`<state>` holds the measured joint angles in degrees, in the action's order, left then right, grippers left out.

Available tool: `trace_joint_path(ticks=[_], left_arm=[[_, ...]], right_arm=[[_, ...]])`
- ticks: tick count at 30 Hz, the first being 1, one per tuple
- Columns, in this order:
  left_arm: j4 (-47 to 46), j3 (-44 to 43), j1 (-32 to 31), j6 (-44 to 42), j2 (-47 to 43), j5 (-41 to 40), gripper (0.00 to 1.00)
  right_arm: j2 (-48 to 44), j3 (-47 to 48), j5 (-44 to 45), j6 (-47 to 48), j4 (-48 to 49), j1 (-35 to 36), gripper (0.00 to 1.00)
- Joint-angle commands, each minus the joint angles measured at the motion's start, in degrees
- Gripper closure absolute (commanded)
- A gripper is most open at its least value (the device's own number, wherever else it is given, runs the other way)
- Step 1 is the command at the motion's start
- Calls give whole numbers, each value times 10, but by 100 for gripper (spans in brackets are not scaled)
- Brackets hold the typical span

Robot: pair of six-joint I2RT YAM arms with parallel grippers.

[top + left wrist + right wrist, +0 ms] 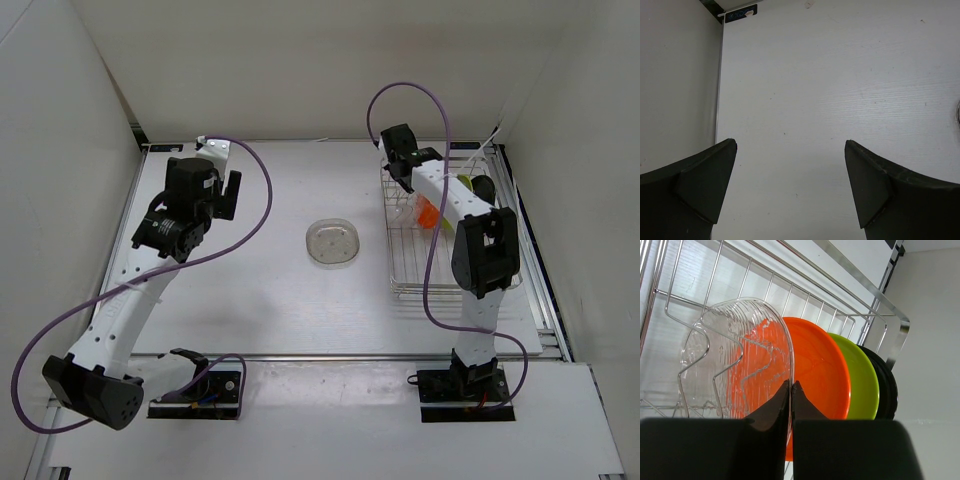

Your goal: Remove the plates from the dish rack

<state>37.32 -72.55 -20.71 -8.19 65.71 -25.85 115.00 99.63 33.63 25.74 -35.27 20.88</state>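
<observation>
The rim of 1 clear plate (735,350) is pinched between the right fingers (788,399), which are clamped on its near edge. The plate is stood upright in the dish rack (880,315), first in a row of 4 — orange plate (815,365), lime green plate (862,375) and black plate (888,385) are lined up behind. The left fingers (225,198) are held wide apart above the table (260,290), where a second clear plate (333,243) is laid flat.

1. The dish rack (420,275) sits on the bench's (250,300) right side.
2. Four plates (820,370) stand on edge, side by side, in its far half.
3. The right tool (791,385) pinches the leftmost plate (735,355) at its rim.
4. A lone plate (333,244) lies flat mid-bench, left of the rack.
</observation>
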Motion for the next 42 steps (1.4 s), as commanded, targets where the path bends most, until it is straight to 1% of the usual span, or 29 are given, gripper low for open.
trace_joint_path(ticks=[1, 10, 11, 14, 16, 22, 27, 29, 33, 34, 38, 39, 42], left_arm=[[-1, -14, 2, -3, -2, 14, 0], [4, -20, 2, -3, -8, 14, 0], [4, -20, 2, -3, -8, 19, 0], [4, -20, 2, -3, -8, 25, 0], [4, -20, 2, -3, -8, 32, 0], [4, -27, 2, 14, 19, 81, 0], [-2, -62, -3, 25, 56, 110, 0], [-11, -73, -3, 30, 69, 137, 0], [-4, -124, -8, 52, 123, 193, 0], [-4, -144, -8, 60, 133, 223, 0], [-4, -195, -28, 72, 178, 305, 0], [-4, -205, -33, 79, 194, 321, 0], [-4, -253, -33, 107, 221, 380, 0]], right_arm=[[-13, 14, 29, -12, 4, 2, 100], [-39, 3, 100, -67, -8, 7, 100], [-39, 3, 119, -81, -8, 7, 100], [-59, -2, 144, -105, -18, 7, 100], [-82, -9, 157, -105, -23, 7, 100], [-156, -28, 174, -111, -29, 13, 100], [-205, -38, 196, -99, -34, 13, 100], [-219, -38, 202, -94, -34, 13, 100], [-261, -28, 194, -102, -44, 13, 100], [-269, -28, 183, -114, -49, 13, 100], [-316, -17, 115, -157, -74, 18, 100], [-322, -17, 85, -167, -82, 18, 100], [-347, -3, 44, -215, -89, 18, 100]])
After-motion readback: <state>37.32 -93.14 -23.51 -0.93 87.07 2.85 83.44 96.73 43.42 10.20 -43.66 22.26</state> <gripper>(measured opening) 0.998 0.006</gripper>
